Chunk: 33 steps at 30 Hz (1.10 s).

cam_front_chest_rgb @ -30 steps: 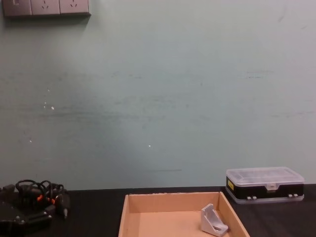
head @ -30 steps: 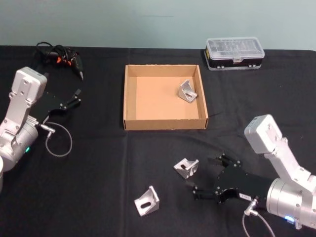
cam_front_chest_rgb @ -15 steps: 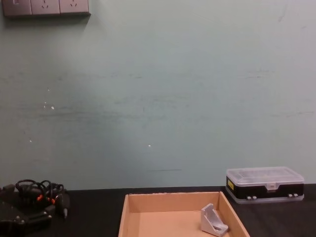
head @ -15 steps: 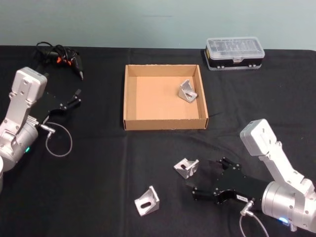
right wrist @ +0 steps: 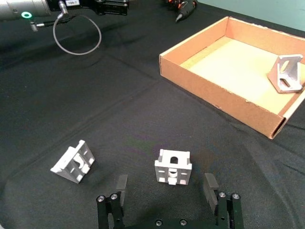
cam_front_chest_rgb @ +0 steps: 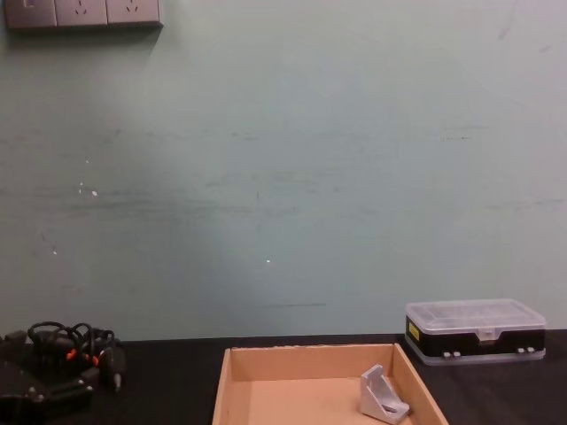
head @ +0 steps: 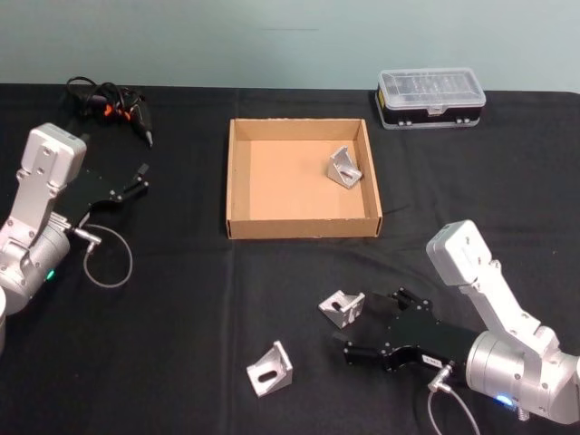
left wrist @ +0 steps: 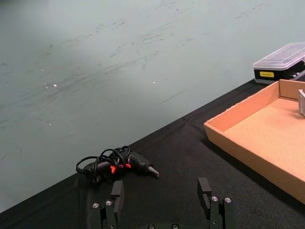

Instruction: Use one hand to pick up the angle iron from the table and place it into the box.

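Right gripper (head: 355,323) advanced, spread wide, nearing angle iron (head: 342,307).

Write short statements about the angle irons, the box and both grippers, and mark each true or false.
1. One silver metal angle iron lies inside the tan cardboard box. True.
2. Three angle irons lie on the black table outside the box. False: two, the middle angle iron and the front angle iron.
3. The right gripper is shut on an angle iron. False: it is open; the middle angle iron rests on the table near its fingers, ungripped.
4. The clear-lidded black plastic organiser case stands beyond the box's far right corner. True.
5. The left gripper is open, left of the box. True.
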Motion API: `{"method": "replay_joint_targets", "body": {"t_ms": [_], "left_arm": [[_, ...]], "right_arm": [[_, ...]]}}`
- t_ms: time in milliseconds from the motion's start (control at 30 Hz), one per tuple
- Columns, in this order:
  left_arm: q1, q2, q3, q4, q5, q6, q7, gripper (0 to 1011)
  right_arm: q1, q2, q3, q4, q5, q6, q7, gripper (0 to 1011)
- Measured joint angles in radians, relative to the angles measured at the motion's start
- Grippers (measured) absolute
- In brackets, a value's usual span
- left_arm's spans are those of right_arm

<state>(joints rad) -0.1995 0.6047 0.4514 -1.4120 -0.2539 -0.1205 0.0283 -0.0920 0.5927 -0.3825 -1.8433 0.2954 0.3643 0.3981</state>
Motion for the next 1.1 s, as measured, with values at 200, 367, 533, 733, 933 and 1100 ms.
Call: {"method": "replay_joint_targets", "body": {"t_ms": [200, 367, 533, 733, 933, 1100], "left_arm": [[0.000, 0.000, 0.000, 0.000, 0.000, 0.000, 0.000, 1011], [0.000, 0.000, 0.000, 0.000, 0.000, 0.000, 0.000, 1011], [0.000, 0.000, 0.000, 0.000, 0.000, 0.000, 0.000, 1011], [0.000, 0.000, 0.000, 0.000, 0.000, 0.000, 0.000, 1011], [0.000, 0.000, 0.000, 0.000, 0.000, 0.000, 0.000, 1011], [0.000, 0.000, 0.000, 0.000, 0.000, 0.000, 0.000, 1012]], "right_arm": [[0.015, -0.012, -0.010, 0.016, -0.006, -0.003, 0.000, 1000], [0.036, -0.028, -0.021, 0.035, -0.012, -0.005, 0.001, 1000], [0.053, -0.043, -0.031, 0.050, -0.017, -0.006, 0.002, 1000], [0.075, -0.064, -0.045, 0.081, -0.030, -0.005, -0.002, 1000], [0.081, -0.074, -0.048, 0.091, -0.039, -0.004, -0.007, 1000], [0.081, -0.077, -0.048, 0.092, -0.045, -0.003, -0.009, 1000]]}}
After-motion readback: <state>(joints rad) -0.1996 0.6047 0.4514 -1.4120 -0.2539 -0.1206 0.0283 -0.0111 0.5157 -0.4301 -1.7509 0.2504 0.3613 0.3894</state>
